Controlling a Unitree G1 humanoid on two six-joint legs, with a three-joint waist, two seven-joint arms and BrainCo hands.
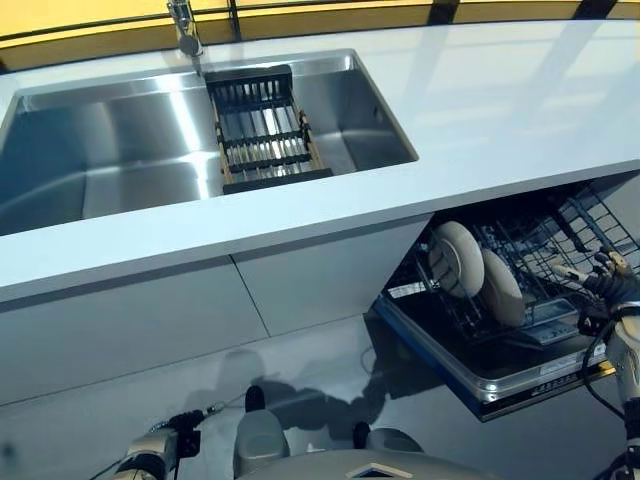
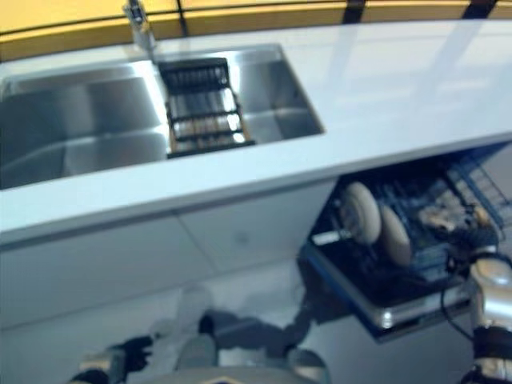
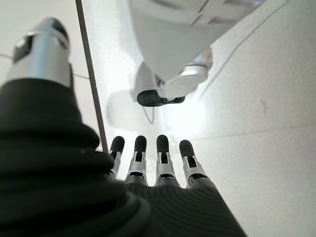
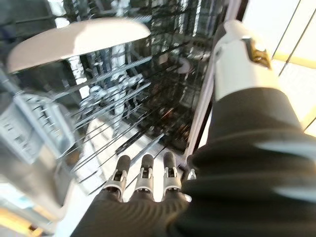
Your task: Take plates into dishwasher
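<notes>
- Here, in the left eye view, a pale counter [image 1: 480,130] runs across the scene with a steel sink [image 1: 100,150] set into it; a dark drying rack [image 1: 262,130] sits inside the sink below the tap [image 1: 183,25].
- Under the counter at the right, the dishwasher [image 1: 520,375] stands open with its wire rack [image 1: 560,250] pulled out. Two pale plates [image 1: 478,272] stand upright side by side in that rack.
- The right hand [image 1: 612,280] hangs at the rack's near right edge; the left hand [image 1: 152,455] is low at the bottom left, well apart from the dishwasher.
- The right eye view shows the same scene, the plates [image 2: 376,222] upright in the rack.
- In the left wrist view, the left hand [image 3: 148,173] has its fingers [image 3: 163,153] straight and side by side, holding nothing, over pale floor.
- In the right wrist view, the right hand [image 4: 148,190] has straight fingers [image 4: 146,173] over the wire rack [image 4: 123,123], empty, with a plate [image 4: 79,39] standing beyond them.
</notes>
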